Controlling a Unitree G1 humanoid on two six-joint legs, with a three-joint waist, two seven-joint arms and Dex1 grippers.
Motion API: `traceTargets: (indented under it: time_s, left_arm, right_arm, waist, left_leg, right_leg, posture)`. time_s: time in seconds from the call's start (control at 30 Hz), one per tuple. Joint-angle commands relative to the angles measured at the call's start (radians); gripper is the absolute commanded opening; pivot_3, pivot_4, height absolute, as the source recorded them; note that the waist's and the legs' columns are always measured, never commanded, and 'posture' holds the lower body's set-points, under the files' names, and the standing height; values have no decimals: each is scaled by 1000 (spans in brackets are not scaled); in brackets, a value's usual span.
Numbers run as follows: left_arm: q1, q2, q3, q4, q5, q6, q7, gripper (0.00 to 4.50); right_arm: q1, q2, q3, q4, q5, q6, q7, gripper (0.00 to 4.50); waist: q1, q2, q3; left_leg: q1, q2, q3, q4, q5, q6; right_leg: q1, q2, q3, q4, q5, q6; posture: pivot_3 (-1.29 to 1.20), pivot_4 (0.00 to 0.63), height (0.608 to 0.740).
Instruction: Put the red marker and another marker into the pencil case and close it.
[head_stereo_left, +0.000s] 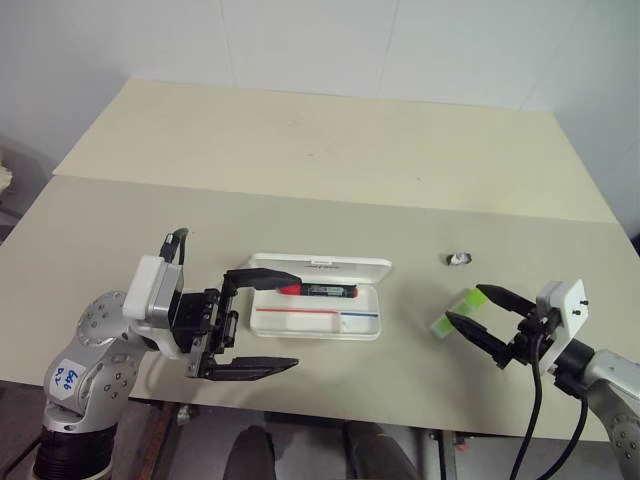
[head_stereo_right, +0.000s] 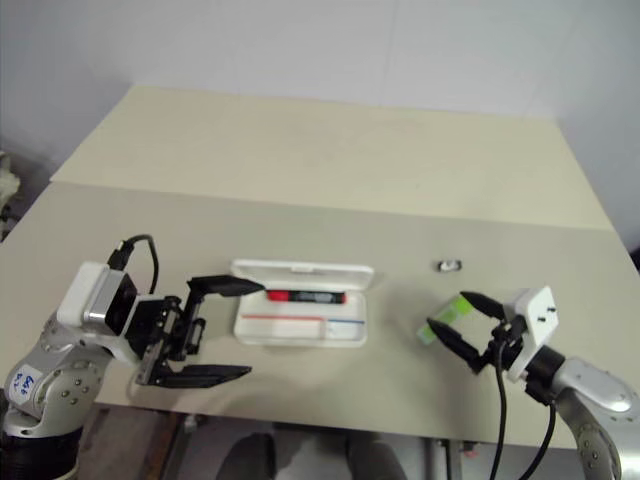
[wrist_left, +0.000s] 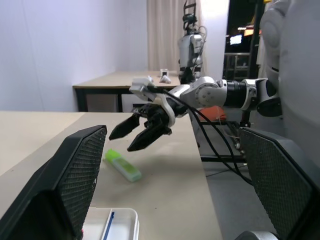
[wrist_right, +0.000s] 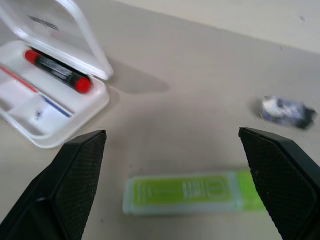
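White hard-plastic hinged pencil case, open mid-desk; black red-capped marker inside. Stubby translucent green marker flat at 3 o'clock, apart.

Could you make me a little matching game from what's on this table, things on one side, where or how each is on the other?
Things:
1. red marker
2. green marker
3. pencil case
4. small crumpled scrap

States:
A. lid open
B. on the table, right gripper open above it
C. lying inside the case
D. alone on the bare table, beyond the green marker

Pairs: 1-C, 2-B, 3-A, 4-D
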Motion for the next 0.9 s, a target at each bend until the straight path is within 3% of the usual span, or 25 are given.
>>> traceTargets:
  time_s: [0.03,0.2,0.37,0.6,0.9]
  left_arm:
    - [-23,0,8,19,-21,-27,-10,4477]
    - [-57,-9,-6,56,-25,-40,-26,4477]
    - [-84,-17,-11,92,-40,-42,-59,4477]
    - [-122,-13,-4,138,-69,-30,-109,4477]
    - [-127,23,7,188,-70,-18,-193,4477]
  right_arm:
    - [29,12,-48,-114,66,121,-120,4500]
    - [75,35,-41,-218,123,227,-210,4500]
    - [71,58,-32,-298,132,371,-402,4500]
    - [-23,104,-25,-454,245,576,-674,4500]
    - [-278,235,-41,-442,381,847,-1087,4500]
  waist:
    - [0,0,0]
    - [0,0,0]
    - [0,0,0]
    - [-13,0,0]
    - [-24,0,0]
  left_leg:
    - [0,0,0,-1,0,0]
    - [0,0,0,-3,0,0]
    - [0,0,0,-6,0,-1]
    - [-3,0,0,-8,2,-3]
    - [-10,1,0,-9,3,-5]
  right_leg:
    - [0,0,0,0,0,0]
    - [-1,0,0,-1,0,-1]
    - [-3,0,0,-1,-1,-1]
    - [-8,0,0,0,-1,-2]
    - [-17,0,0,3,-2,-2]
  posture:
    - [0,150,740]
    - [0,150,740]
    - [0,150,740]
    - [0,150,740]
    - [0,150,740]
